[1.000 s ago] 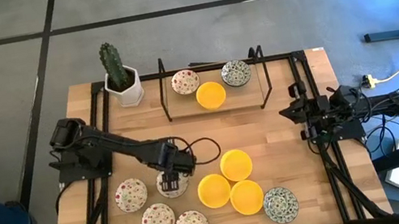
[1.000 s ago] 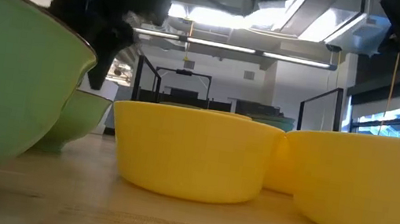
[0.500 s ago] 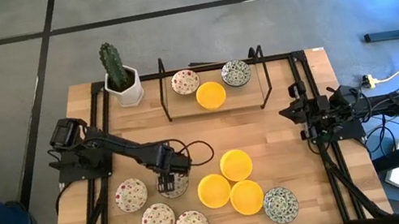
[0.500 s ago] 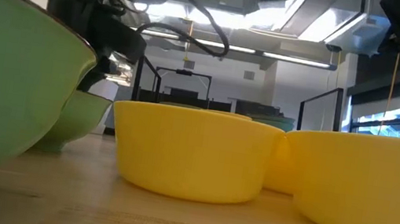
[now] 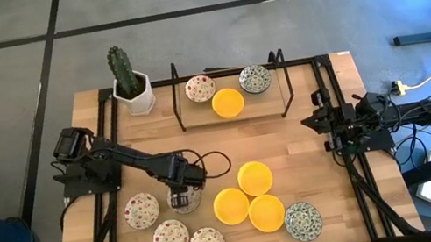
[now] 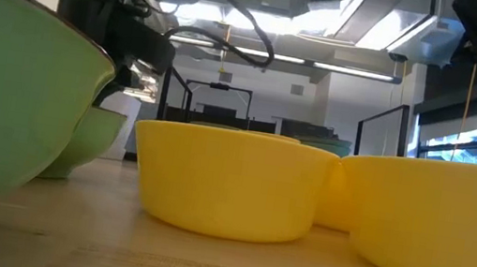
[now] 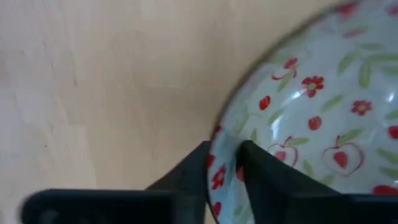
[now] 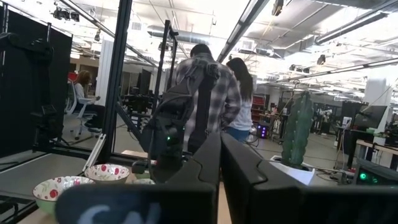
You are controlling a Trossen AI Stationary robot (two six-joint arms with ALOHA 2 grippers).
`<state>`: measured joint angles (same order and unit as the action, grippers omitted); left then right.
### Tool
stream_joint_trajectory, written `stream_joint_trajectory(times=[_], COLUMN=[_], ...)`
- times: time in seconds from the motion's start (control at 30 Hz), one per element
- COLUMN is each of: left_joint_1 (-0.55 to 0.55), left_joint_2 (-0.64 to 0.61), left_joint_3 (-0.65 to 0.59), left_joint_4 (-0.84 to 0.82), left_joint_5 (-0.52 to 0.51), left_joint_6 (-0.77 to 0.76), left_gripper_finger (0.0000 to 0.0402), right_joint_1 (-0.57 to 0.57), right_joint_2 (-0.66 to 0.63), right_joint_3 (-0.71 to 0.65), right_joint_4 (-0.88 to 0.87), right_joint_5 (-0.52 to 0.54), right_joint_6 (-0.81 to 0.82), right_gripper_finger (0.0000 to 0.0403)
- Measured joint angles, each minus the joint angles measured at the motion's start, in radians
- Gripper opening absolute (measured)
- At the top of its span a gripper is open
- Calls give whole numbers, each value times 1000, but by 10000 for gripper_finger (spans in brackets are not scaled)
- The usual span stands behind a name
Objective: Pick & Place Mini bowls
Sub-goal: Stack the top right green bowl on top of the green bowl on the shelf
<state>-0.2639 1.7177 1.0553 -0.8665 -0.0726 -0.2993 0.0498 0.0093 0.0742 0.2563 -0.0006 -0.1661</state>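
Bare wood (image 7: 93, 81) beside red-patterned bowl (image 7: 311, 118), rim between left gripper (image 7: 227, 177) jaws.

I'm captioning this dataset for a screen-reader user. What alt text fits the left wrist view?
Close-up from the left gripper: its two dark fingers pinch the rim of a white mini bowl patterned with red flowers and apples and pale green leaves. One finger sits inside the rim, the other outside. The bowl rests on a light wooden table.

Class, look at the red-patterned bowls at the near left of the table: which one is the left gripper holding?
The red-patterned bowl nearest the yellow bowls. The left gripper pinches its rim; the other three lie untouched nearby.
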Motion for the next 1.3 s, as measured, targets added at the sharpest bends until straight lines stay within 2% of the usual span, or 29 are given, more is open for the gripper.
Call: stream_joint_trajectory(times=[0.13, 0.23, 0.3, 0.37, 0.5, 0.67, 0.73, 0.87, 1.0, 1.13, 1.3], left_joint_1=[0, 1, -3, -2, 16, 38, 45, 71, 109, 148, 153], left_joint_2=[-16, -42, -84, -157, -344, -550, -610, -729, -804, -834, -858], left_joint_3=[5, 16, 19, 15, -9, -37, -78, -207, -370, -511, -609], left_joint_4=[0, -16, -68, -63, -24, 69, 87, 238, 377, 472, 614], left_joint_5=[58, 62, 28, 4, -108, -113, -111, -107, -51, 2, -8], left_joint_6=[71, 95, 150, 219, 236, 243, 246, 267, 264, 194, 182], left_gripper_finger=[15, 13, 11, 8, 8, 7, 8, 7, 7, 7, 8], right_joint_1=[0, 0, 0, 0, 0, 0, 0, 0, 0, 0, 0], right_joint_2=[0, 0, 0, 0, 0, 0, 0, 0, 0, 0, 0], right_joint_3=[0, 0, 0, 0, 0, 0, 0, 0, 0, 0, 0], right_joint_4=[0, 0, -1, -2, -10, -9, -9, -9, -8, -8, -8], right_joint_5=[0, 0, 0, 0, 0, 0, 0, 0, 0, 0, 0], right_joint_6=[0, 0, 0, 0, 0, 0, 0, 0, 0, 0, 0], right_gripper_finger=[14, 14, 14, 14, 14, 14, 14, 14, 14, 14, 14])
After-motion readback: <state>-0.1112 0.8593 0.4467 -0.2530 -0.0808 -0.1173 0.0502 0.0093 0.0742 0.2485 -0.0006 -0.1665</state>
